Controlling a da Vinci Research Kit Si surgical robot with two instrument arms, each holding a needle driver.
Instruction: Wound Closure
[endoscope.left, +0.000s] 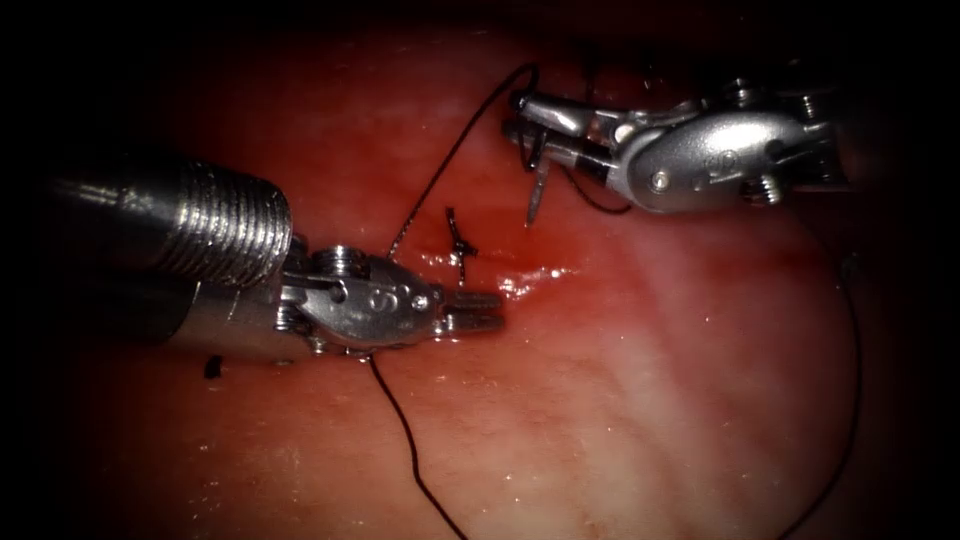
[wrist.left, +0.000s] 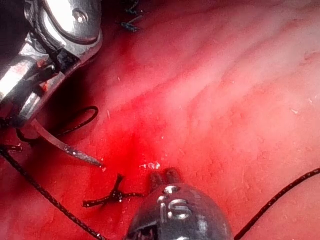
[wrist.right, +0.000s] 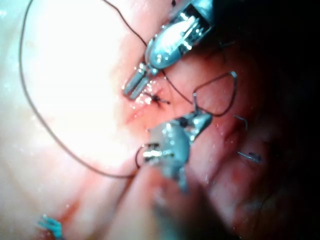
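On the tissue (endoscope.left: 640, 400), the left tool (endoscope.left: 478, 310) lies just left of the cut (endoscope.left: 520, 282), jaws slightly open and holding nothing; its tips (wrist.left: 165, 176) also appear close up. The right tool (endoscope.left: 528, 118) hangs above the cut, shut on the curved needle (endoscope.left: 536, 190) near its tail end. The needle is free of the tissue, and its point (wrist.left: 95, 162) hovers just over the wet surface. Dark thread (endoscope.left: 450, 160) runs from the needle in a loop, passes under the left tool and trails toward the front. A tied stitch (endoscope.left: 458, 245) with short ends sits by the left jaws.
Red fluid (endoscope.left: 530, 275) glistens at the cut. A long arc of thread (endoscope.left: 855, 360) lies on the tissue at the right. Cut thread ends (wrist.right: 249, 156) rest beside the right tool (wrist.right: 195, 122), with a bluish scrap (wrist.right: 50, 226) further off. The left tool's ribbed shaft (endoscope.left: 210, 220) crosses the left side.
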